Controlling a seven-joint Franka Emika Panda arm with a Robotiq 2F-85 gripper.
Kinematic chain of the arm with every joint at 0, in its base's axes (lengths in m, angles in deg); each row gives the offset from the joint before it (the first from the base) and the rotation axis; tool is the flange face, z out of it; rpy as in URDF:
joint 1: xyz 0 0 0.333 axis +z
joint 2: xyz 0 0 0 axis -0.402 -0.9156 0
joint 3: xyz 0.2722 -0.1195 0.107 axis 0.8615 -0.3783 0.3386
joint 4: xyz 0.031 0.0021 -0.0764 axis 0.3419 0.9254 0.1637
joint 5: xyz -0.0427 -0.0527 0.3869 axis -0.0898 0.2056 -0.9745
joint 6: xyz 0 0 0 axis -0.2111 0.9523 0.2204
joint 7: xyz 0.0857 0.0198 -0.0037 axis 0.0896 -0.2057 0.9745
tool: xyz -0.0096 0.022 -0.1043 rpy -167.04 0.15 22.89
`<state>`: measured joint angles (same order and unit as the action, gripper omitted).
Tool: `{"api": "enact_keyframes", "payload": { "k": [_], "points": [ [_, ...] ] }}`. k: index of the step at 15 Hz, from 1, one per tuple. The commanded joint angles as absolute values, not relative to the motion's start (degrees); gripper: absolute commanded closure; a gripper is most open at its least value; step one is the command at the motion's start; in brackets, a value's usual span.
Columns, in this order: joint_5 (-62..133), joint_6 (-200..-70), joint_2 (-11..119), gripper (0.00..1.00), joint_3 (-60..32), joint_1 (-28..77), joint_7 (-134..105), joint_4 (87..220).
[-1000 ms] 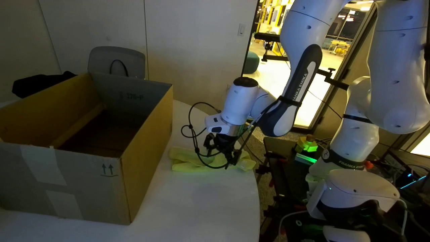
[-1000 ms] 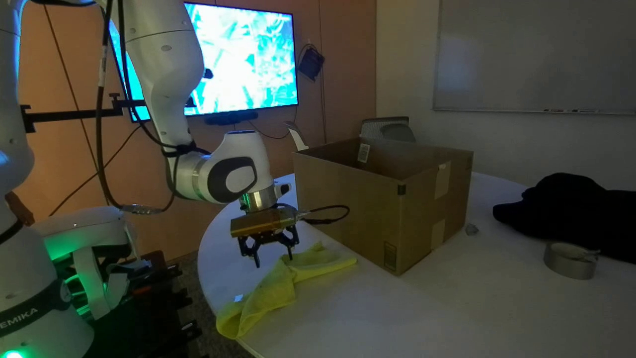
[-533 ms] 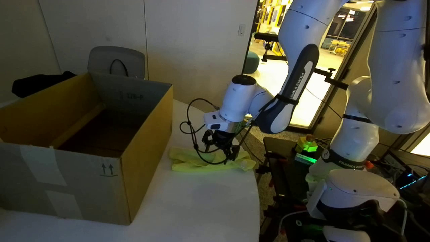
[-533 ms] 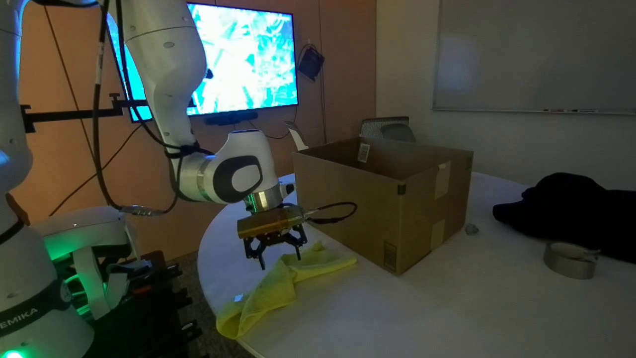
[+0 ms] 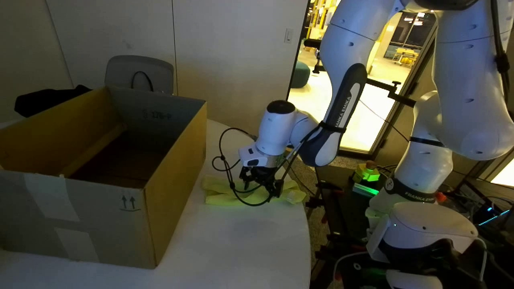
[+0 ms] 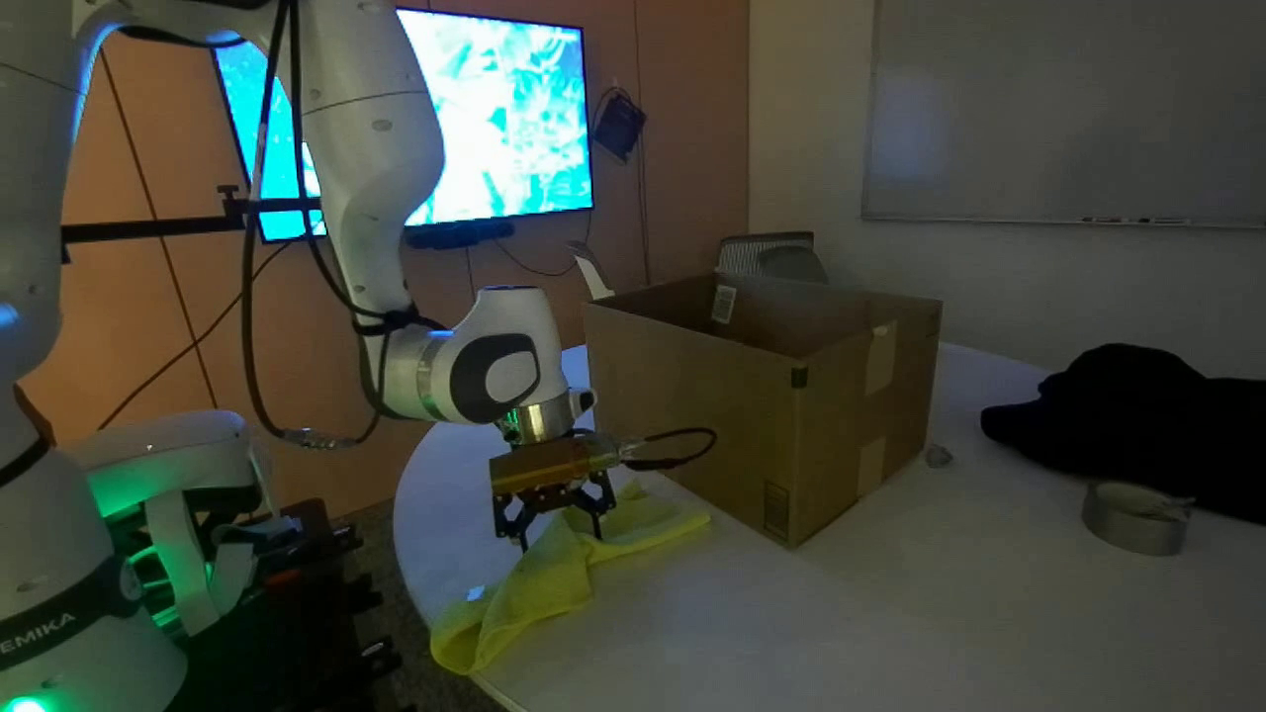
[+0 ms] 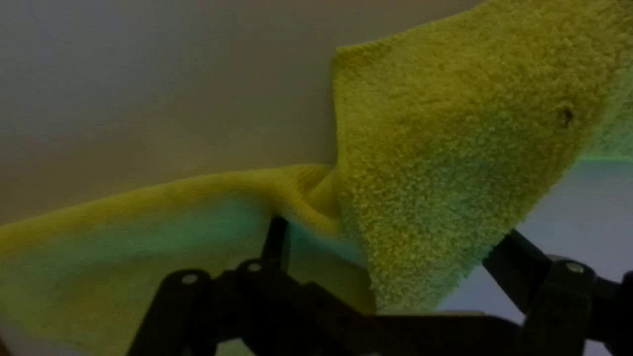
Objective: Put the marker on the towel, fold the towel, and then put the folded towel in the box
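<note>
Currently, the pincer [image 6: 561,539] is spread wide over the towel [image 6: 544,588], one fold of which is framed between its jaws. The towel is laid, unevenly folded, on the worktop [image 6: 791,633], just beside the box [image 6: 692,376].

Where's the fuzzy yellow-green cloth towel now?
In an exterior view, the towel lies on the white table, to the lower left of the brown cardboard box, partly beneath the open black gripper.

In an ext. view, claw [image 5: 262,192] is hiding pt. of towel [image 5: 221,195]; L edge is cropping box [image 5: 112,224]. Wrist view's cropping towel too.
</note>
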<state>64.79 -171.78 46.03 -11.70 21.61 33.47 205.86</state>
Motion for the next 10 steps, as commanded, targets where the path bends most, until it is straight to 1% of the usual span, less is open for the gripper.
{"api": "enact_keyframes", "payload": {
  "k": [1,5,6,7,8,9,10],
  "points": [
    [67.0,-171.7,41.6,0.00,-15.8,25.1,31.5,201.2],
    [66.3,-170.6,38.2,0.00,-16.8,25.5,31.8,198.1],
    [66.0,-169.9,38.2,0.09,-16.2,25.0,32.2,197.9],
    [65.9,-169.7,38.2,0.26,-16.1,24.8,32.2,197.7],
    [65.9,-169.3,38.4,0.32,-16.0,24.6,32.4,197.6],
    [66.0,-169.0,39.1,0.41,-16.3,24.7,32.1,197.6],
    [66.0,-168.7,39.7,0.48,-16.2,24.3,32.3,197.7]
  ]
}}
